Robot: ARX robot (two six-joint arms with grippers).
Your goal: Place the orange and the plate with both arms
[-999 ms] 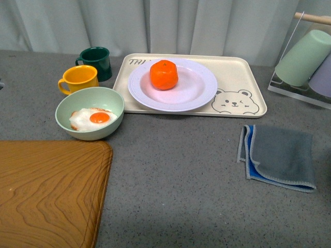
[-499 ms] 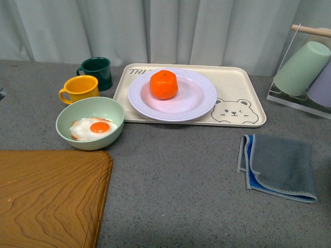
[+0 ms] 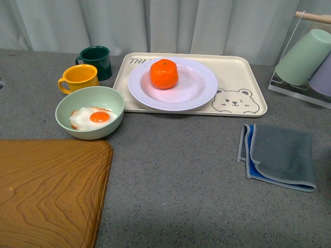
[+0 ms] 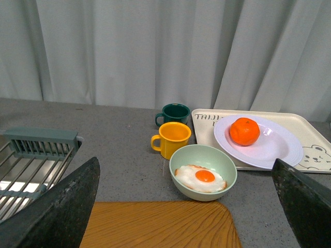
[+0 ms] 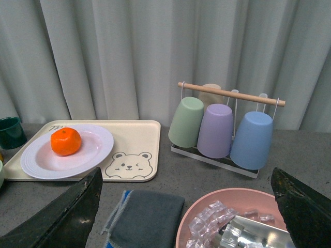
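The orange (image 3: 164, 74) sits on the left half of the white ridged plate (image 3: 199, 88), which rests on the cream bear tray (image 3: 243, 82) at the back of the table. Both also show in the left wrist view, orange (image 4: 244, 131) on plate (image 4: 279, 150), and in the right wrist view, orange (image 5: 65, 141) on plate (image 5: 90, 155). Neither arm shows in the front view. My left gripper (image 4: 186, 206) is open, held back above the wooden board. My right gripper (image 5: 186, 206) is open, held back above the cloth and pink bowl. Both are empty and far from the plate.
A pale green bowl with a fried egg (image 3: 90, 119), a yellow mug (image 3: 80, 78) and a dark green mug (image 3: 96, 62) stand left of the tray. A wooden board (image 3: 46, 191) lies front left, a grey cloth (image 3: 279, 156) right, a cup rack (image 3: 310, 59) far right, a pink ice bowl (image 5: 232, 222), a dish rack (image 4: 31, 165).
The front view shifted slightly down half a second ago and is back where it was a second ago. No object on the table has moved.
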